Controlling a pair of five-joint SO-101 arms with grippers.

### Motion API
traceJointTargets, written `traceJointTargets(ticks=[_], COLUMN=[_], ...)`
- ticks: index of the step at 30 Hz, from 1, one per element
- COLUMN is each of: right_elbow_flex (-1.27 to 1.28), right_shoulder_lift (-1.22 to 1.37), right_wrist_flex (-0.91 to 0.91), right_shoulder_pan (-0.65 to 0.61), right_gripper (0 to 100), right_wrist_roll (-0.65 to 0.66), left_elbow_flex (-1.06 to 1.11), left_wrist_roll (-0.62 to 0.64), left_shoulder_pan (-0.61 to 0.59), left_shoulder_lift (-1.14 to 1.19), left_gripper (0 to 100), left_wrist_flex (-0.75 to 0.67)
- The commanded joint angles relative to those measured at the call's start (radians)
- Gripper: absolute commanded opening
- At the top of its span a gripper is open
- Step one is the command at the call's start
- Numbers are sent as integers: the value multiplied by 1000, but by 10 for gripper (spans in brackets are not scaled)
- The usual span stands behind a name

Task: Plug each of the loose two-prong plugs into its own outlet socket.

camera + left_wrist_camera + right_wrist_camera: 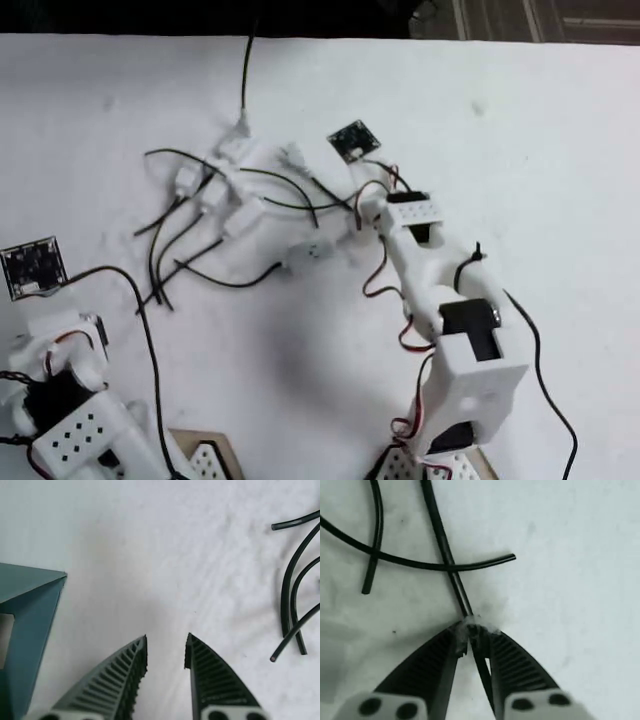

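Black plug cord (438,530) lengthwise within right end effector (472,634)

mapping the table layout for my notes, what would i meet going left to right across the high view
left arm → loose black cable tails → white plug cluster → lone white plug → right arm

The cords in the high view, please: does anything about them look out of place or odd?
Yes. The black cords lie in a crossed tangle around the white plugs mid-table, and several end in bare cut tips rather than leading anywhere. The right hand is shut on one black cord.
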Motion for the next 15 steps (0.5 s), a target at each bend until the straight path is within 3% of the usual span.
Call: traceJointTargets(ticks=[1,15], right_elbow_flex=[-17,-17], right_shoulder_lift=[-130,-561], right_wrist_flex=[102,578], right_shoulder_pan=[67,357], right_gripper=[16,16], right_wrist_roll=[6,8], left_elbow_flex=[-5,-5], left_wrist_roll=[-9,-9], left_shoulder_pan=[-5,-5], left_shoulder_lift=[-7,-7], left_gripper=[146,146], left_wrist_flex=[-15,-15])
